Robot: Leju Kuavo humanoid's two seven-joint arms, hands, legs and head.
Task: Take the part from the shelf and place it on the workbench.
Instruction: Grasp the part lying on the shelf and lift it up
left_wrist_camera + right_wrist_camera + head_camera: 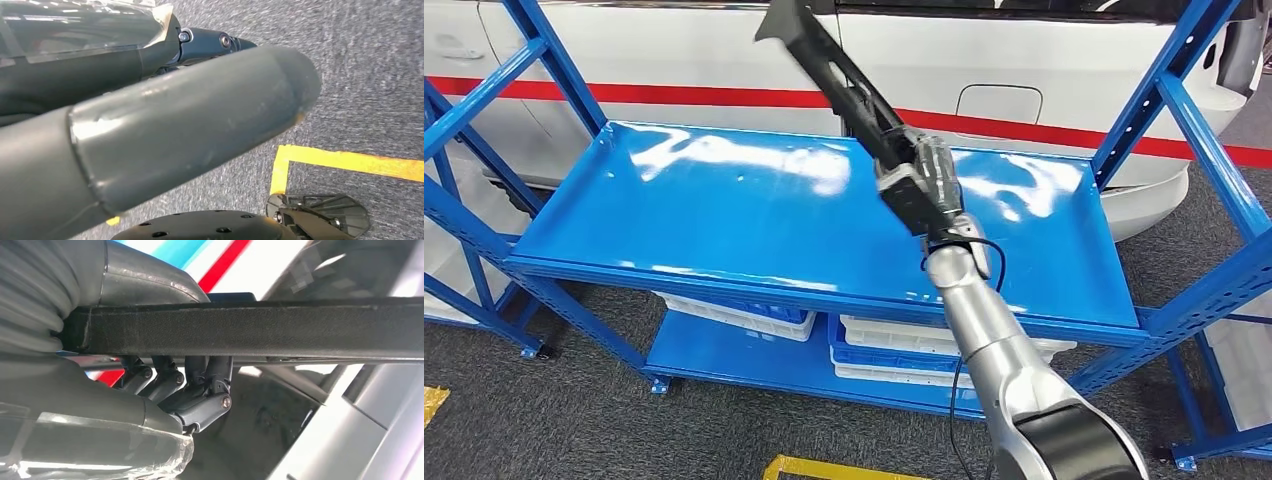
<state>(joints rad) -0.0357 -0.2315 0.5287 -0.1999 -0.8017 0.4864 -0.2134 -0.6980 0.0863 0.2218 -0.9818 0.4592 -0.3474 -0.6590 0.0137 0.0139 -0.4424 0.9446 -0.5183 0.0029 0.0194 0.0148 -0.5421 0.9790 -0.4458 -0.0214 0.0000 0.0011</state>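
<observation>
Part [829, 62], a long black strip, is gripped in the right hand [921, 180], slanting up above the blue shelf [724, 215]; left hand is empty.

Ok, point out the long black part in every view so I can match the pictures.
Head view: the long black part slants up from the right hand, above the blue shelf.
Left wrist view: not in it.
Right wrist view: a dark bar across the picture.
Shared landmark: the car's red stripe.
</observation>
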